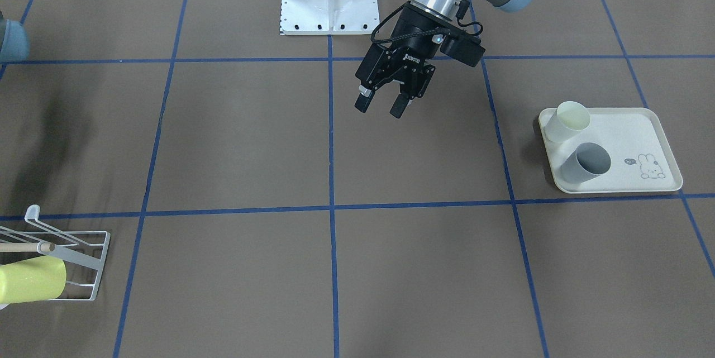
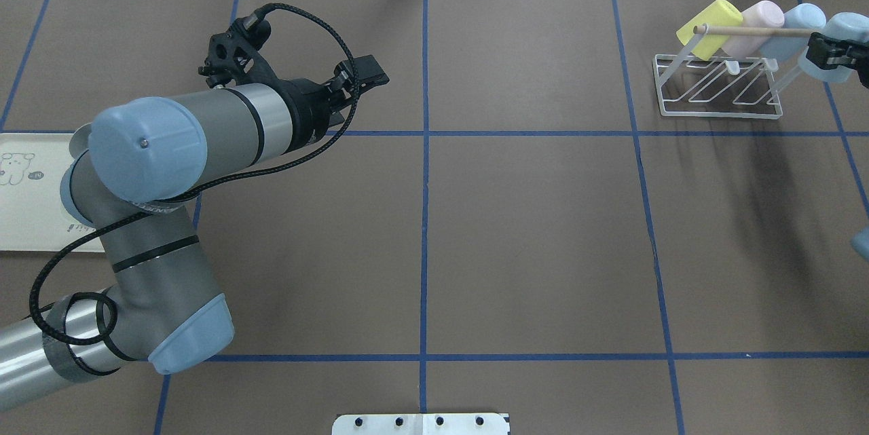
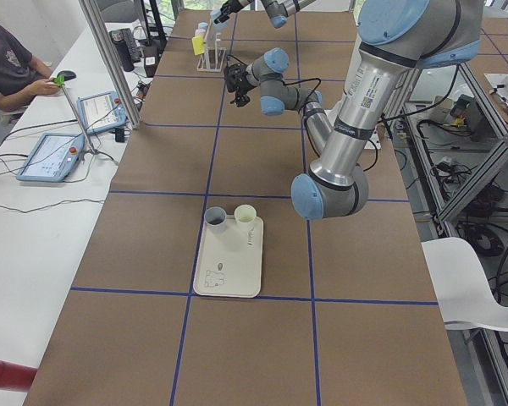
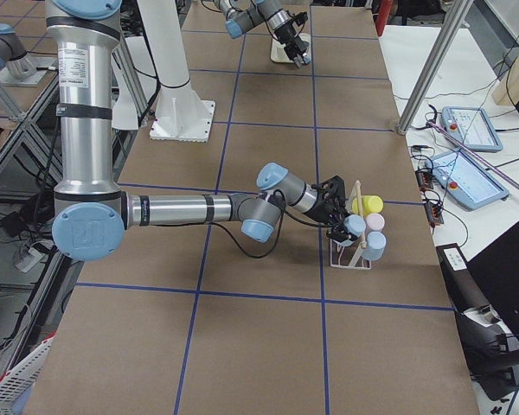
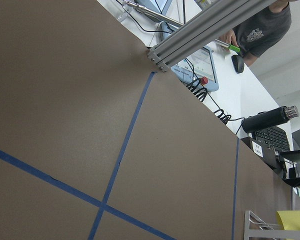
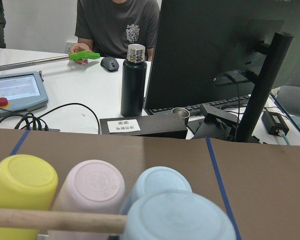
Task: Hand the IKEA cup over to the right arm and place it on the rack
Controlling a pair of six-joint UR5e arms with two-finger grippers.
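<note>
From where I stand, the right gripper (image 2: 829, 49) looks closed on the light blue cup (image 6: 180, 220), holding it off the far end of the rack (image 2: 719, 115), by the tip of the wooden dowel (image 2: 753, 31) and not yet settled on a prong. I'd guess the cup is light, stiff plastic with a smooth wall, unlikely to break but liable to slip. It is best gripped across the side wall, which leaves the mouth free to drop over a prong. The rack already carries a yellow cup (image 2: 709, 28), a pink cup (image 2: 759, 17) and a second blue cup (image 2: 794, 31), all tipped bottoms-out. The left gripper (image 1: 382, 105) hangs over mid-table with its fingers spread and nothing in them. On the rabbit-print tray (image 1: 659, 134) stand a cream cup (image 1: 567, 122) and a grey cup (image 1: 585, 162) (both apparently empty).
</note>
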